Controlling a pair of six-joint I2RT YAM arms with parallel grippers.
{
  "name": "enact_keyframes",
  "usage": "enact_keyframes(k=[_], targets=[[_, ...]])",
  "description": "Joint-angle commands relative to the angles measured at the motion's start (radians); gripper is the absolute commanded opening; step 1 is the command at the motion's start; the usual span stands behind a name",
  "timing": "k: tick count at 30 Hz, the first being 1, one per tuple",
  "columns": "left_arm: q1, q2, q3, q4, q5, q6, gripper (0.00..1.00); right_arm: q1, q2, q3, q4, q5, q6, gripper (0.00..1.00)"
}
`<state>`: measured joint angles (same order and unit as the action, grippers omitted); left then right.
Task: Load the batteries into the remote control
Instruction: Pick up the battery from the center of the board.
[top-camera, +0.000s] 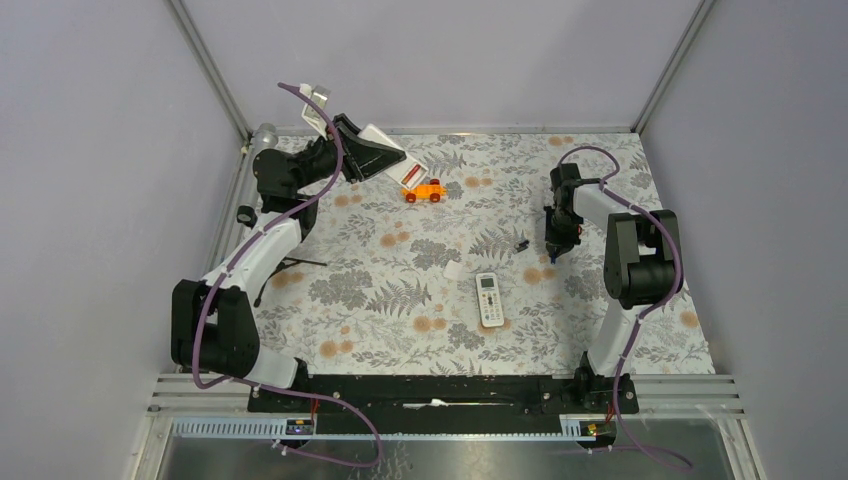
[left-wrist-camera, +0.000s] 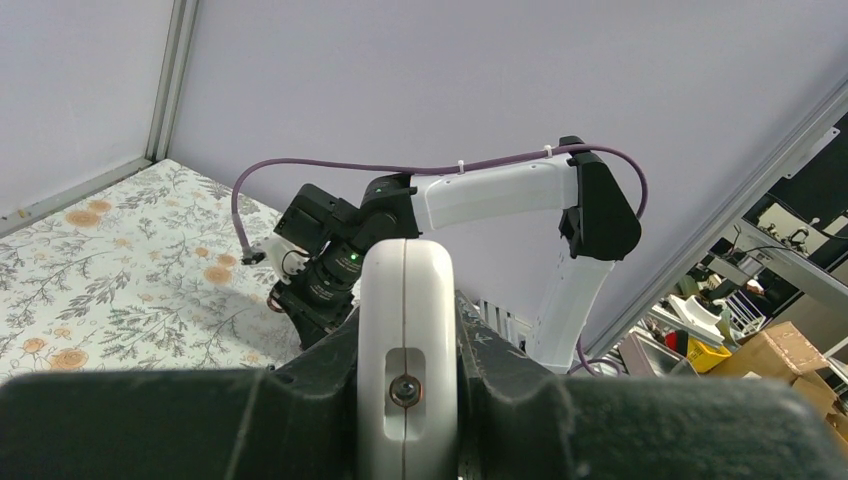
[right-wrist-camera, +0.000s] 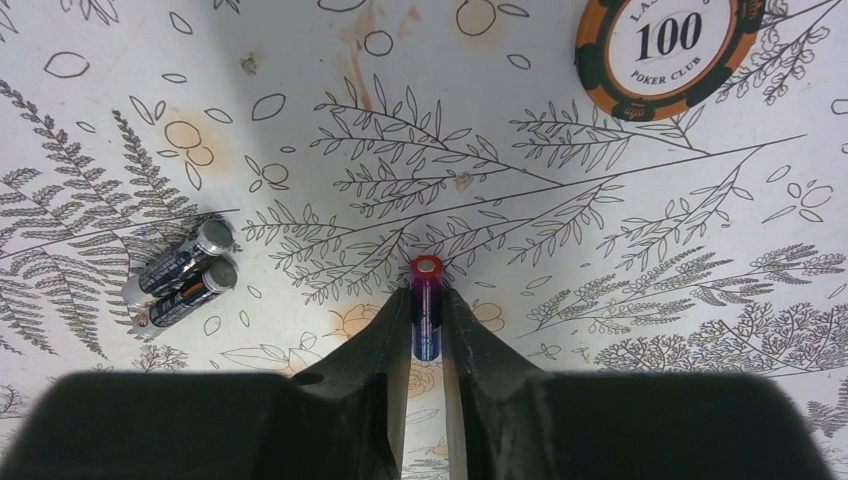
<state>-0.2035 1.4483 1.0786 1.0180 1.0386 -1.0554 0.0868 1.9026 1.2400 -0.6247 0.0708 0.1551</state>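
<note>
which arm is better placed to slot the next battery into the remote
Right. The right fingers pinch a red and blue battery; the left fingers are full, holding the remote in the air.

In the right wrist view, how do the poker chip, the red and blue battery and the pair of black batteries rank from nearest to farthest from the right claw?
1. The red and blue battery, gripped in the right claw, centre.
2. The pair of black batteries, lying to the left.
3. The poker chip, far at top right.
</note>
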Motion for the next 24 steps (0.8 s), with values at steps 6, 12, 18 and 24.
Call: enact_keyframes(k=[6, 12, 18, 24], targets=[[0.009, -0.016, 0.032, 0.061, -0.026, -0.001, 0.00, 0.010, -0.024, -0.082, 0.096, -0.020, 0.048, 0.12], [0.012, -0.041, 0.020, -0.028, -0.055, 0.067, 0.00, 0.015, -0.219, -0.207, 0.294, -0.189, 0.053, 0.11], [0.011, -0.072, -0.005, -0.140, -0.121, 0.133, 0.00, 0.060, -0.395, -0.271, 0.414, -0.278, 0.065, 0.12], [-0.028, -0.081, -0.041, -0.179, -0.208, 0.147, 0.00, 0.127, -0.552, -0.280, 0.523, -0.438, 0.104, 0.12]])
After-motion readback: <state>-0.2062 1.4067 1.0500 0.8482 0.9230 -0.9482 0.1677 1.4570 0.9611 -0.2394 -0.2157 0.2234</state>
